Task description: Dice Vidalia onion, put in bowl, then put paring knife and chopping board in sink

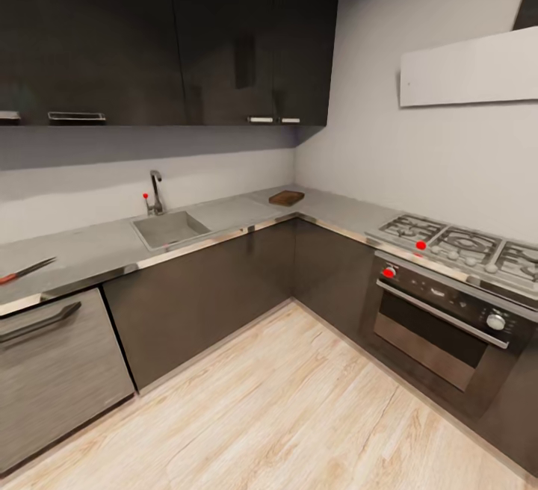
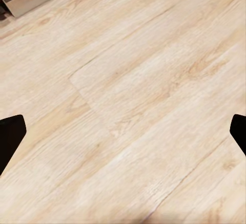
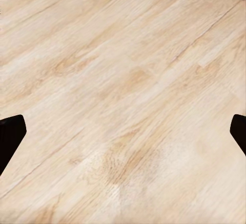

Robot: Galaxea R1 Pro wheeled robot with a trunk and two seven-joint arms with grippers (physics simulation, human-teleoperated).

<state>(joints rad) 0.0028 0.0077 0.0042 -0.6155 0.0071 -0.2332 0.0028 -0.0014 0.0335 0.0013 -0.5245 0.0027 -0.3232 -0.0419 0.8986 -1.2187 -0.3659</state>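
You get even, soft light with no hard shadows in the head view. The upper cabinets stay dark, with one small glare spot at 11 o'clock. The countertop edge gleams. Straight lines stay straight out to the frame edges. Everything looks slightly blurred. Both wrist views show the floor brightly lit and soft.

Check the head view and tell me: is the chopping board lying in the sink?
No. The chopping board lies on the countertop near the corner, apart from the sink.
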